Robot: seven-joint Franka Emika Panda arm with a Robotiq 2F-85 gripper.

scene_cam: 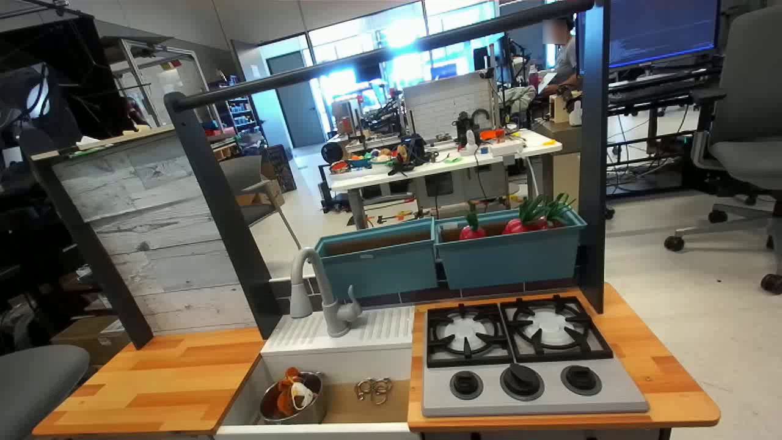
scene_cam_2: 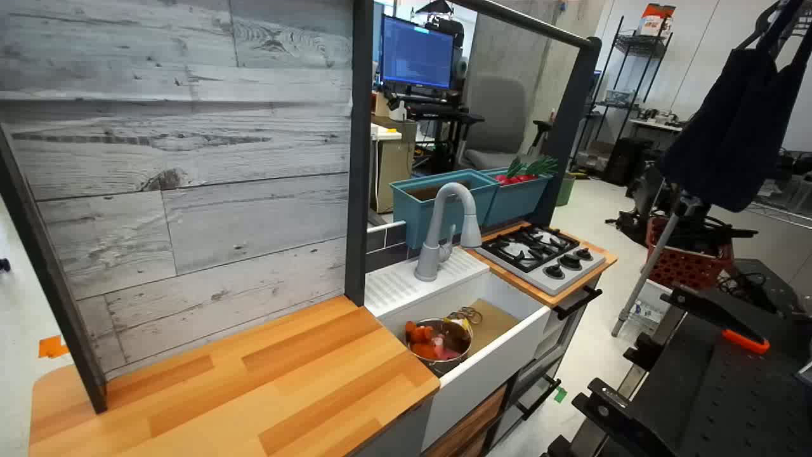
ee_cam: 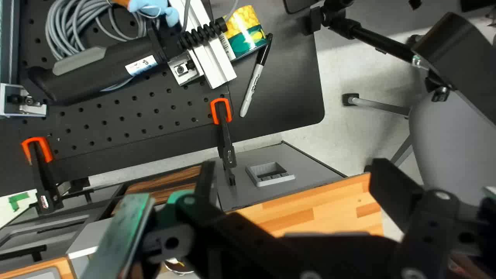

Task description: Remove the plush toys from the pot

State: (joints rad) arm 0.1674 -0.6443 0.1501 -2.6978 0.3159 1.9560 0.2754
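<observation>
Bring the spread, empty pincer (ee_cam: 293, 171) across and then down into the pot (scene_cam: 313, 408) in the sink (scene_cam: 366, 365), beside the edge of the table (scene_cam: 153, 385), and lift its plush toys (scene_cam_2: 434, 344), which seem to overlap, singly.

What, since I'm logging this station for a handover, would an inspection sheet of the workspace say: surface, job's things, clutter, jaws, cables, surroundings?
Surface: wood counter on both sides of the sink.
Job's things: pot in the sink, toys inside it.
Clutter: metal loops in the sink, apart from the pot, exact kind unclear; marker and can on the black table.
Jaws: wide apart in the wrist view, nothing held.
Cables: grey cable coiled on the perforated panel.
Surroundings: planters behind the sink and stove; monitor, chair and person in the background.
</observation>
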